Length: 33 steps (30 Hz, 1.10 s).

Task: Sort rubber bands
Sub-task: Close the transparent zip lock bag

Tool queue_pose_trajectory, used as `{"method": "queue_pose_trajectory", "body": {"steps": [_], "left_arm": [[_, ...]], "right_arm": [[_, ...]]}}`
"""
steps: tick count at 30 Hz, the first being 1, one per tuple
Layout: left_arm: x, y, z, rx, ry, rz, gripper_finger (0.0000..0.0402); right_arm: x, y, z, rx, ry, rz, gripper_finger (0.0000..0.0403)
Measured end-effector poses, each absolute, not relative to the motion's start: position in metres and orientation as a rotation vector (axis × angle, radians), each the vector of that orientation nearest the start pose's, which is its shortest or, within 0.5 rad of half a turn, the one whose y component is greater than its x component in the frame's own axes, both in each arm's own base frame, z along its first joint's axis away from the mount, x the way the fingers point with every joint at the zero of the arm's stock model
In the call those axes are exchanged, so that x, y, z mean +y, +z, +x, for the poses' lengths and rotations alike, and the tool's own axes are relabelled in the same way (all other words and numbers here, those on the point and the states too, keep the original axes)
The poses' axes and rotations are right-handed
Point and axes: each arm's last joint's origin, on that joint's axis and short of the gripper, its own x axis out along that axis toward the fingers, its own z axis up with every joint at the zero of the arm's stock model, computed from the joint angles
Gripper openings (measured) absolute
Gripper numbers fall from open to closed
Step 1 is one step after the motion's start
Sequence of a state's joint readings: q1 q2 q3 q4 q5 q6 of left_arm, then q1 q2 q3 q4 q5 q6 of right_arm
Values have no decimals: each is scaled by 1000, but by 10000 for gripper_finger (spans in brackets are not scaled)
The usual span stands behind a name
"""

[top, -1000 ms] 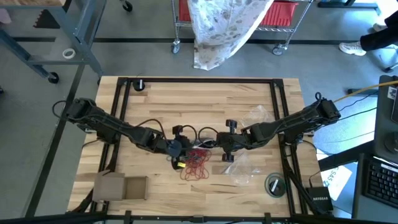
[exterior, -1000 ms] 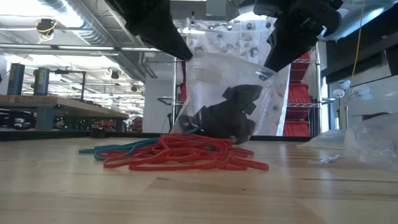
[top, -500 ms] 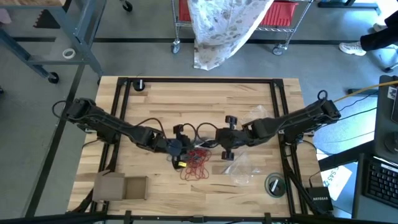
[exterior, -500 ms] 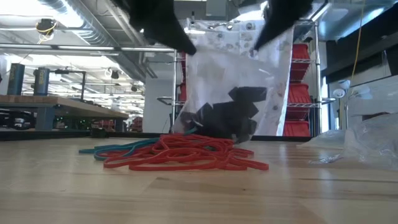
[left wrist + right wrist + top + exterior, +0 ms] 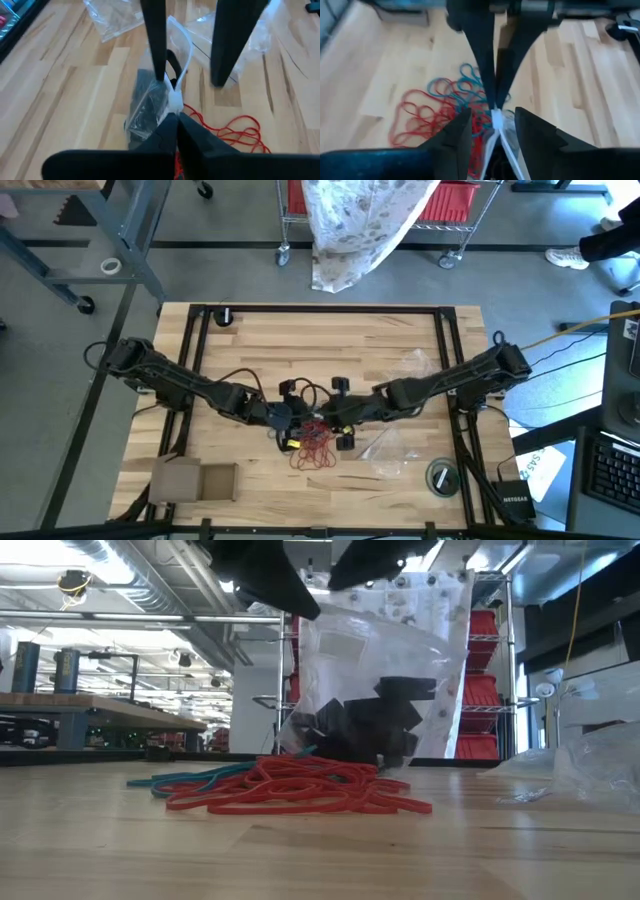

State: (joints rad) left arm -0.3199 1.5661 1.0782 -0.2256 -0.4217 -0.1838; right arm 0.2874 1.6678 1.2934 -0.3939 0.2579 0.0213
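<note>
Red and teal rubber bands [image 5: 290,790] heaped on the wood table [image 5: 400,340], directly below both grippers; nearest edge of the heap toward the low camera, teal strands trailing off to one side. In the high view, same heap [image 5: 317,442] just beneath the meeting fingertips.

Left gripper [image 5: 172,107] pinched shut on the top edge of a clear bag [image 5: 385,680], fingers pressed together on the white plastic rim. Bag hanging upright behind the heap, bottom near the tabletop.

Right gripper [image 5: 492,117] fingers apart, straddling the same bag rim; no clamp on the plastic visible from its wrist view.

Versus one second ago: right gripper then shut on the bag's other top corner, now released and shifted closer to the left gripper, over the heap. Bag mouth now slacker on that side. Left grip unchanged.

Bag contents: dark pieces [image 5: 375,720] bunched in the lower part; too indistinct to tell individual loops.

Farther off, beyond the right gripper: more clear plastic bags [image 5: 385,450] lying flat on the table.
</note>
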Motion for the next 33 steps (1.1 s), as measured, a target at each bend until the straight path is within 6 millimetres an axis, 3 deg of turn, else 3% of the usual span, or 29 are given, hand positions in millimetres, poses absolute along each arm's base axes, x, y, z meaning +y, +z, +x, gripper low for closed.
{"method": "queue_pose_trajectory", "body": {"steps": [16,28,33], "left_arm": [[-94,244,321,651,155,81,0],[-94,244,321,652,158,82,0],[-94,244,322,648,157,81,0]], "right_arm": [[93,253,362,752,-8,-201,137],[92,250,361,775,10,-212,19],[91,252,359,791,11,-219,10]]}}
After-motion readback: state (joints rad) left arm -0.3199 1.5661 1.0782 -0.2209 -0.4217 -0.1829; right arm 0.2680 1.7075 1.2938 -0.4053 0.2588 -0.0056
